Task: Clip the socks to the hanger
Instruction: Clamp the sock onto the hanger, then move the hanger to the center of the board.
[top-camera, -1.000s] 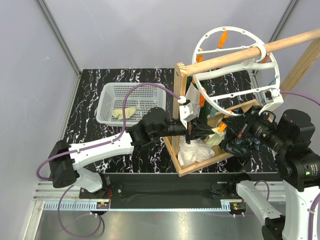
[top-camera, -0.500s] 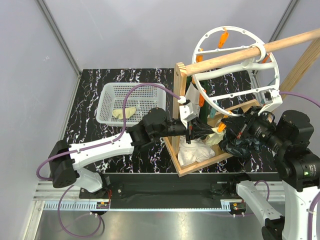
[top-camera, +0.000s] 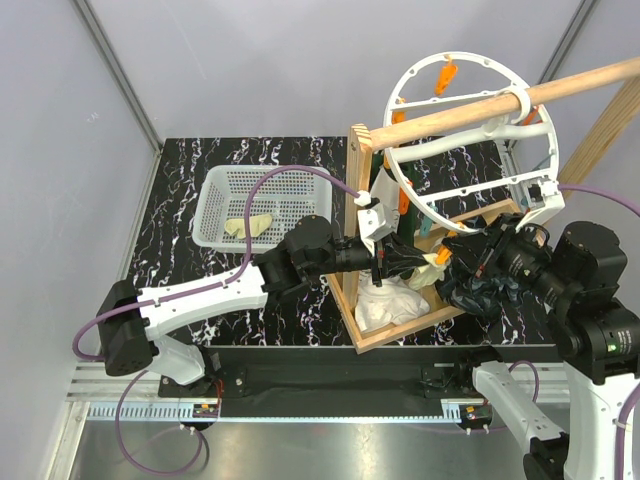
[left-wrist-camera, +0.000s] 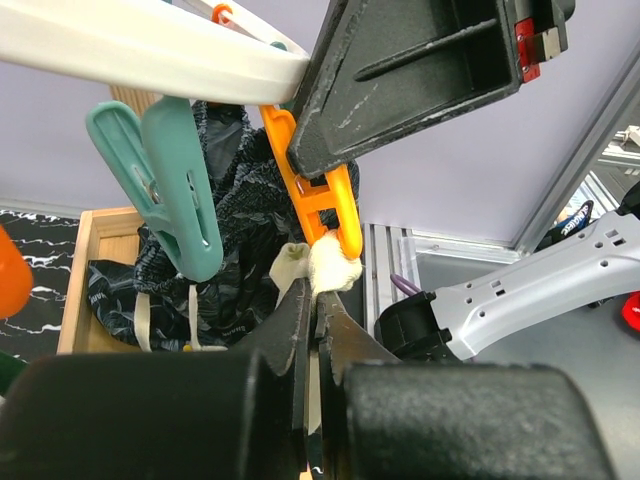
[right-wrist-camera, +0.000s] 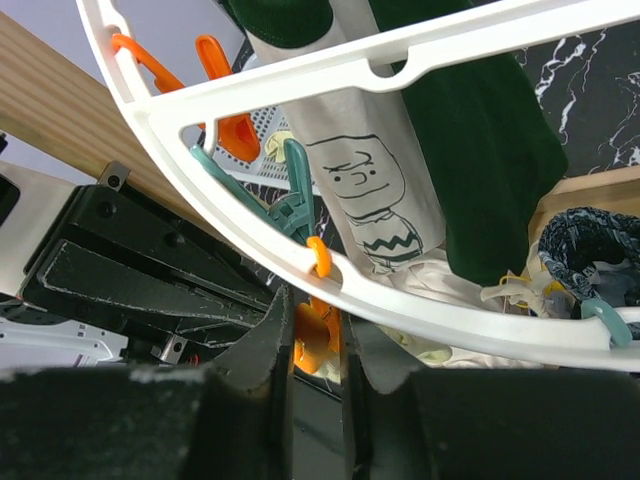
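The hanger (top-camera: 480, 60), a white ring with spokes, hangs from a wooden rod (top-camera: 560, 92). My left gripper (left-wrist-camera: 318, 290) is shut on a pale cream sock (left-wrist-camera: 330, 268), whose top edge sits in the mouth of an orange peg (left-wrist-camera: 318, 190) under the hanger rim (left-wrist-camera: 150, 45). My right gripper (right-wrist-camera: 315, 300) faces it from the other side, its jaws pressed on that orange peg (right-wrist-camera: 318, 335) below the rim (right-wrist-camera: 430, 310). In the top view both grippers, left (top-camera: 425, 262) and right (top-camera: 445, 262), meet at the peg (top-camera: 442, 256). One more sock lies in the basket.
A white mesh basket (top-camera: 215, 180) stands at the left. A wooden crate (top-camera: 360, 300) holds a white cloth and dark clothes. A teal peg (left-wrist-camera: 175, 185) hangs beside the orange one. A green-and-white cartoon garment (right-wrist-camera: 370, 190) hangs behind the rim.
My right jaws have eased slightly wider round the orange peg. The hanger has not shifted. My left gripper keeps the sock at the peg.
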